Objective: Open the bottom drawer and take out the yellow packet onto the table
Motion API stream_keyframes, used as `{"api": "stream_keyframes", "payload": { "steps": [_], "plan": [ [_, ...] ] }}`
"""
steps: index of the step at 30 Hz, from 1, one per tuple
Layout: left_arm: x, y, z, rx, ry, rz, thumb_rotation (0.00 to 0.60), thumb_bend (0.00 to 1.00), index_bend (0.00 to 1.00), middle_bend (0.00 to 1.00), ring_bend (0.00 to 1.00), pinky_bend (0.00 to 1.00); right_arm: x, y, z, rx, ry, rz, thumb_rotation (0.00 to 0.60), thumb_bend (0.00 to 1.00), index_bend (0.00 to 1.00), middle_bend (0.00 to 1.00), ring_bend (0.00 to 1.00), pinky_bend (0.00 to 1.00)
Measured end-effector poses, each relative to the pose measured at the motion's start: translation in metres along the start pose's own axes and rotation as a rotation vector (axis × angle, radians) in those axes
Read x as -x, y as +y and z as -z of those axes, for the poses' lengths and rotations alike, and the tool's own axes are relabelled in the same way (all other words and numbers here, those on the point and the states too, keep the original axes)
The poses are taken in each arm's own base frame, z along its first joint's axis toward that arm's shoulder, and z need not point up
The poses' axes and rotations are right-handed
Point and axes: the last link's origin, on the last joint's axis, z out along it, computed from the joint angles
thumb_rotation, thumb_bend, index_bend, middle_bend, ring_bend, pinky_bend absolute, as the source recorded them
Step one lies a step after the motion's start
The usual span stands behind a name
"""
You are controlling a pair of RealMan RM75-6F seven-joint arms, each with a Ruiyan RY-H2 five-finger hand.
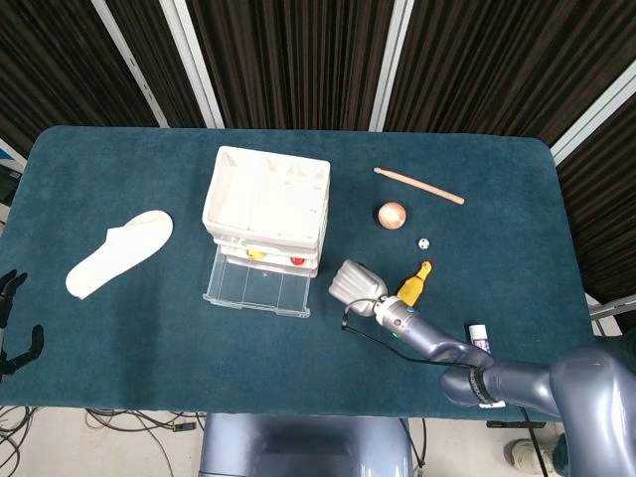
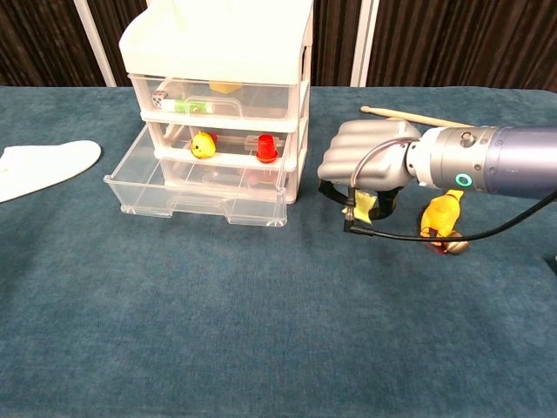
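The white drawer unit [image 1: 266, 207] [image 2: 218, 96] stands mid-table with its clear bottom drawer [image 1: 257, 288] [image 2: 196, 193] pulled out; nothing shows inside it. My right hand [image 1: 356, 281] [image 2: 365, 164] hovers low over the table just right of the unit, knuckles up. It pinches the small yellow packet [image 2: 365, 205], which hangs below the fingers close to the cloth. Whether the packet touches the table cannot be told. In the head view the hand hides the packet. My left hand shows only at the far left edge of the head view.
A rubber chicken [image 1: 412, 285] [image 2: 442, 218] lies right beside the right hand. A wooden stick [image 1: 417, 185] [image 2: 418, 117], a peach ball [image 1: 392, 215] and a tiny ball [image 1: 423, 242] lie behind. A white slipper [image 1: 119, 251] [image 2: 43, 165] lies far left.
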Motion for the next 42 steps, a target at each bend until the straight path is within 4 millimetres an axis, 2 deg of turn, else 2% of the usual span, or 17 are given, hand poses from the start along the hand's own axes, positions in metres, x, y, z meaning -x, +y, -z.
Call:
{"api": "stream_keyframes", "payload": {
  "steps": [2,5,13,15,17,20,23,25,28,32,36,42],
  "plan": [
    [0.0,0.0,0.0,0.0,-0.001,0.0,0.6,0.51,0.03,0.0,0.0,0.0,0.0,0.001,0.0,0.002,-0.001,-0.003,0.6,0.24,0.29,1.0,1.0,1.0],
    [0.0,0.0,0.0,0.0,-0.002,0.0,0.6,0.51,0.03,0.0,0.0,0.0,-0.003,0.002,0.002,0.008,0.0,-0.012,0.6,0.21,0.22,1.0,1.0,1.0],
    [0.0,0.0,0.0,0.001,0.001,0.0,0.6,0.51,0.03,0.0,0.0,0.0,-0.022,0.017,0.018,0.059,0.012,-0.069,0.6,0.2,0.19,0.99,1.0,1.0],
    [0.0,0.0,0.0,0.001,0.003,0.0,0.6,0.51,0.03,0.0,0.0,0.0,-0.027,0.024,0.026,0.084,0.009,-0.088,0.6,0.2,0.19,0.95,0.99,1.0],
    [0.0,0.001,0.0,0.002,0.003,-0.002,0.6,0.51,0.03,0.0,0.0,0.0,-0.031,0.031,0.034,0.111,0.003,-0.103,0.6,0.2,0.19,0.87,0.94,0.97],
    [0.0,0.001,0.0,0.005,0.004,-0.004,0.6,0.51,0.03,0.0,0.0,0.0,-0.037,0.043,0.053,0.171,-0.01,-0.134,0.6,0.2,0.19,0.68,0.79,0.83],
    [0.0,0.001,0.0,0.006,0.005,-0.005,0.6,0.51,0.03,0.0,0.0,0.0,-0.043,0.057,0.074,0.258,-0.008,-0.171,0.6,0.2,0.18,0.48,0.61,0.59],
    [0.0,0.002,0.0,0.008,0.007,-0.008,0.6,0.51,0.03,0.0,0.0,0.0,-0.046,0.067,0.091,0.331,0.002,-0.196,0.6,0.18,0.15,0.36,0.51,0.47],
    [0.0,0.003,0.0,0.013,0.011,-0.013,0.6,0.51,0.03,0.0,0.0,0.0,-0.043,0.078,0.121,0.448,0.014,-0.239,0.6,0.15,0.1,0.21,0.34,0.36],
    [0.001,0.004,0.001,0.02,0.022,-0.021,0.6,0.51,0.03,0.0,0.0,0.0,-0.024,0.084,0.17,0.618,0.028,-0.334,0.6,0.13,0.06,0.13,0.23,0.3],
    [0.0,0.005,0.001,0.026,0.038,-0.033,0.6,0.51,0.03,0.0,0.0,0.0,-0.007,0.079,0.213,0.738,0.086,-0.435,0.6,0.09,0.05,0.12,0.21,0.29],
    [-0.002,0.007,0.002,0.043,0.067,-0.041,0.6,0.51,0.03,0.0,0.0,0.0,0.017,0.057,0.261,0.82,0.136,-0.509,0.6,0.09,0.03,0.11,0.21,0.27]
  ]
}}
